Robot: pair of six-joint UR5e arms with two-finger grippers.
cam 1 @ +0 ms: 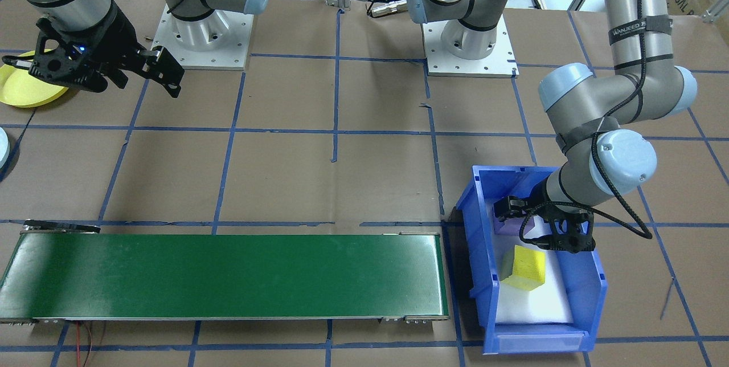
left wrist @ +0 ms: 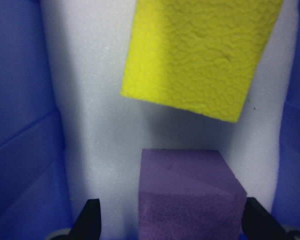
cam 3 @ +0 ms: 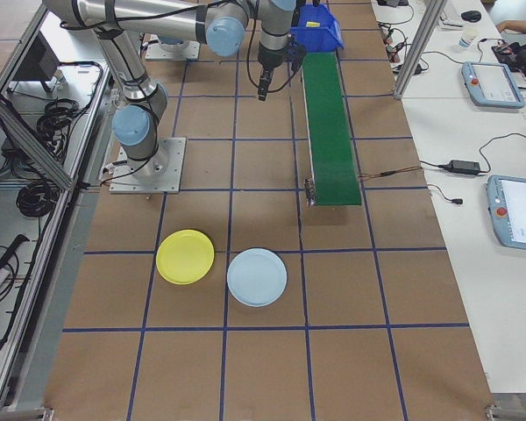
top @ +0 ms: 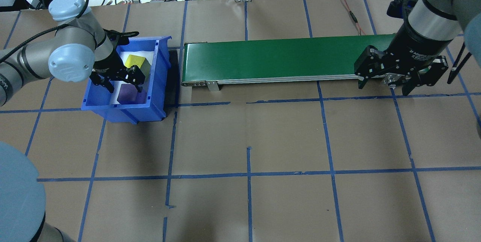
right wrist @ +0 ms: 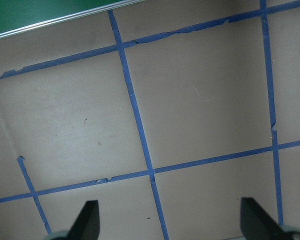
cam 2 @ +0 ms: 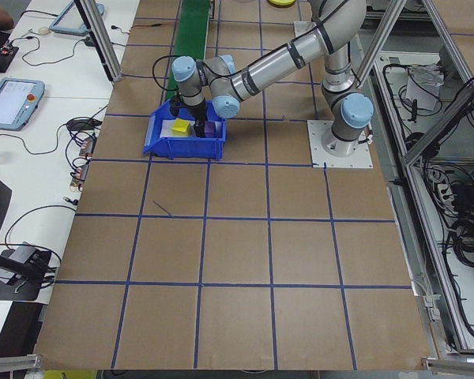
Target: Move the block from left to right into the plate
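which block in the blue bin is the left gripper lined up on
The purple block: it sits between the open left gripper's fingers, while the yellow block lies beyond.

Left gripper [top: 119,77] inside walled blue bin [top: 159,73], fingers spread wide of purple block [left wrist: 190,195], yellow block [left wrist: 200,55] just beyond (bin walls close on both sides), open table under right gripper [top: 400,74]

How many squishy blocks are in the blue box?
2. A yellow foam block lies toward the conveyor end of the blue plastic bin; a purple foam block sits between the left end effector's open fingers. The arm may hide others.
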